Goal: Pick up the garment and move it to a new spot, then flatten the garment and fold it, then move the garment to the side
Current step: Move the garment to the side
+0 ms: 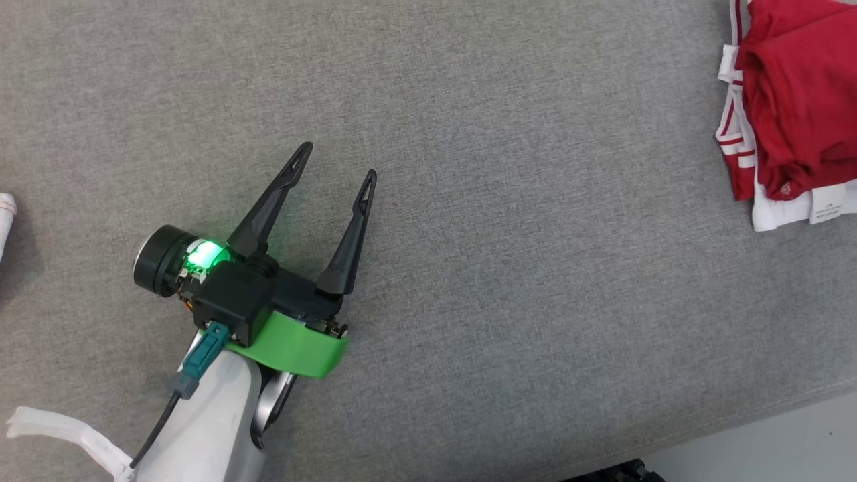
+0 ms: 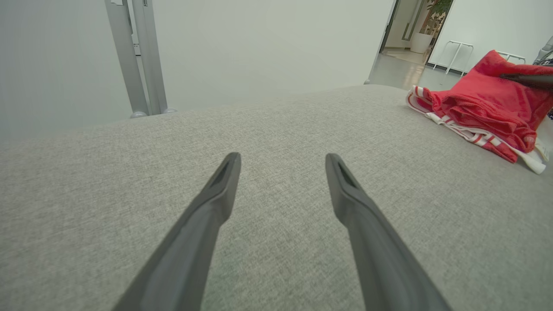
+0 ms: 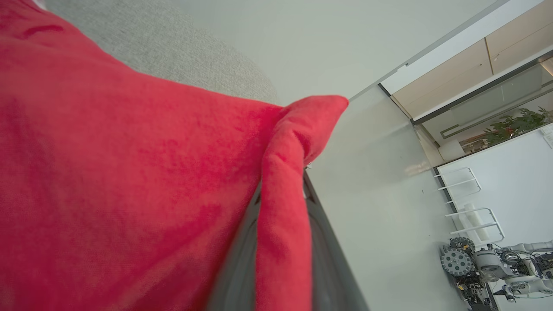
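A grey woven padded surface (image 1: 509, 268) spreads across the scene, and its near right edge meets pale floor (image 1: 783, 435). A bit of white cloth (image 1: 5, 217) lies at its left edge. Past the far side, two grey metal posts (image 2: 136, 56) stand against a plain wall. Farther right, a doorway shows a potted plant (image 2: 438, 11), with a white wire rack (image 2: 459, 51) near it. A wheeled machine (image 3: 471, 265) sits on the floor.

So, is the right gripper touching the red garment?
Touching. Right wrist view: the right gripper is shut on a fold of the red garment, pinched between its fingers.
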